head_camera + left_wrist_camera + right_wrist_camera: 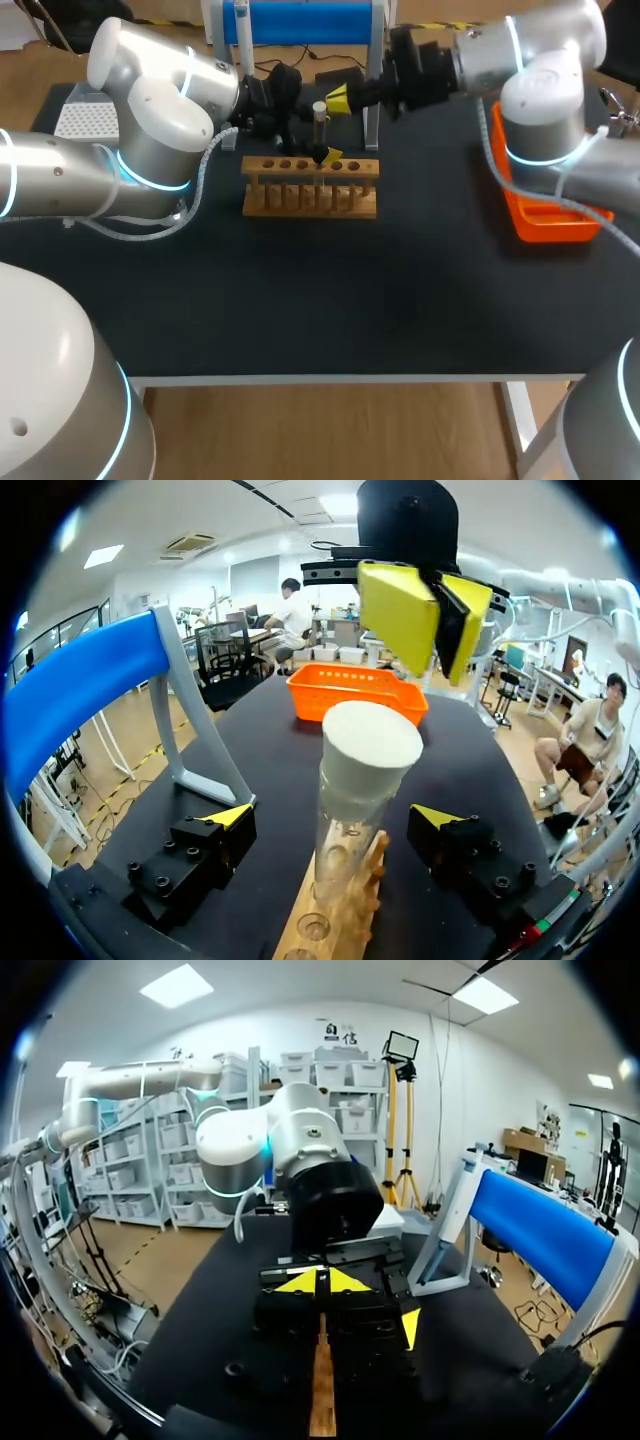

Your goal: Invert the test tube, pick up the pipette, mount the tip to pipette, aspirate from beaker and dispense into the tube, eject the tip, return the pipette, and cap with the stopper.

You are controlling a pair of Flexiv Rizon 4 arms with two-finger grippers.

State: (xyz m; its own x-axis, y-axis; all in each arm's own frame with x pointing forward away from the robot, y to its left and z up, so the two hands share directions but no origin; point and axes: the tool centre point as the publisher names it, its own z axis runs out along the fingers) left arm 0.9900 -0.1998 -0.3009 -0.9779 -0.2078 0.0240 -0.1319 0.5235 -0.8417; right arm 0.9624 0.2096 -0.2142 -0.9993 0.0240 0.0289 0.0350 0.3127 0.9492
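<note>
Test tube (350, 830) stands upright in the wooden rack (310, 190), mid-tabletop toward the far edge, with the white stopper (370, 745) already on its mouth. Our left hand (333, 816) is spread wide, tube between its fingers, touching neither side. We read that as a guard against tipping, not a grip. Our right hand (437, 630) hangs just above the stopper, tips pressed together, holding nothing; a closed tip suits pushing the stopper down. We judge capping nearly finished, seating depth unconfirmed.
</note>
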